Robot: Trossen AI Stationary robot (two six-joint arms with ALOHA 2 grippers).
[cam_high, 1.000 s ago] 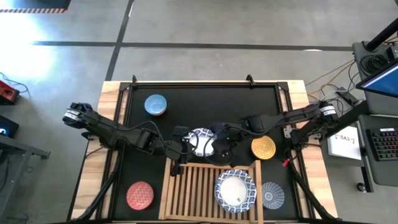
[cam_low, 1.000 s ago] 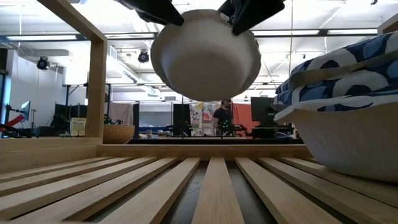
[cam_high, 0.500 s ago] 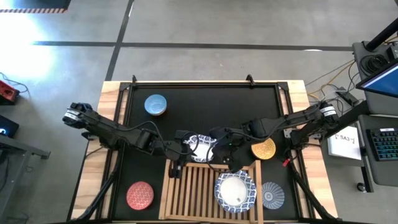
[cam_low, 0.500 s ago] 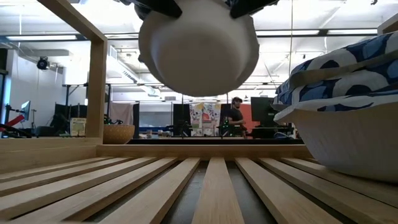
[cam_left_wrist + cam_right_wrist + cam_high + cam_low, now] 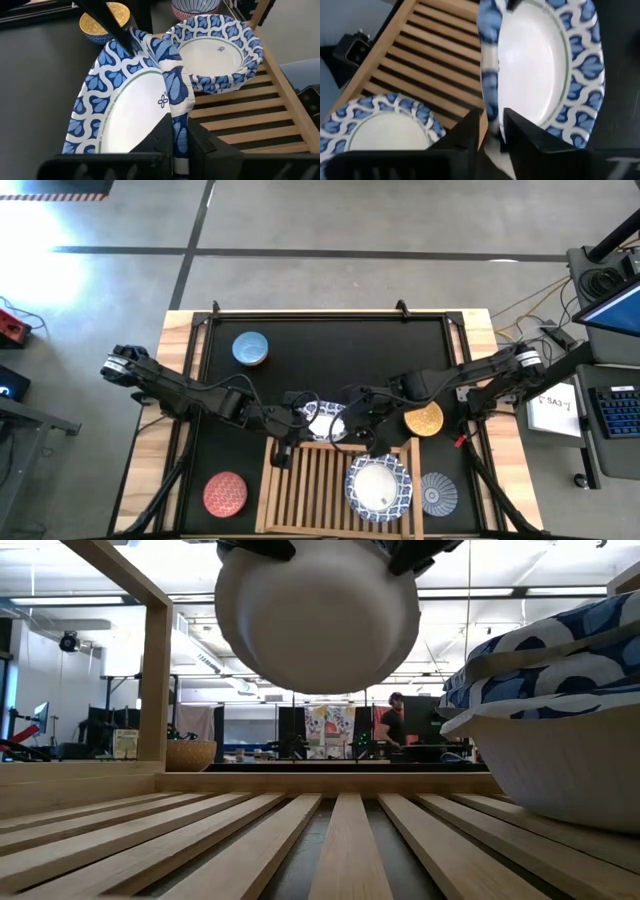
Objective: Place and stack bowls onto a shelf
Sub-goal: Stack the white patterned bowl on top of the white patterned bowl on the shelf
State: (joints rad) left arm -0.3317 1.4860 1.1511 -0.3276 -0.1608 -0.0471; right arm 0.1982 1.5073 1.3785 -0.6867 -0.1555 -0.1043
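Note:
A white bowl with a blue-patterned rim (image 5: 325,420) hangs above the far end of the wooden shelf (image 5: 310,490), its round underside (image 5: 315,620) clear of the slats. My left gripper (image 5: 179,145) is shut on the bowl's left rim. My right gripper (image 5: 491,135) stands at the opposite rim with its fingers slightly apart, one on either side of it. A stack of like bowls (image 5: 378,485) rests on the shelf's right half. My left gripper pinches the bowl's wavy rim (image 5: 176,107) between its two fingers, one inside the bowl and one outside. It comes roughly level from the table's left. The bowl is lifted clear of the shelf. My right gripper has the opposite rim (image 5: 489,100) between its fingers; whether they touch it, I cannot tell.
Small bowls stand on the black mat: blue (image 5: 250,348) at far left, yellow (image 5: 423,418) beside my right arm, red (image 5: 225,493) at near left, grey-blue (image 5: 437,492) at near right. The shelf's left half (image 5: 300,485) is bare slats. A person moves in the room behind.
Both grippers have carried the bowl a little toward the table's near edge, over the shelf's far end. The bowl has stayed lifted, and my left gripper has stayed on its left rim.

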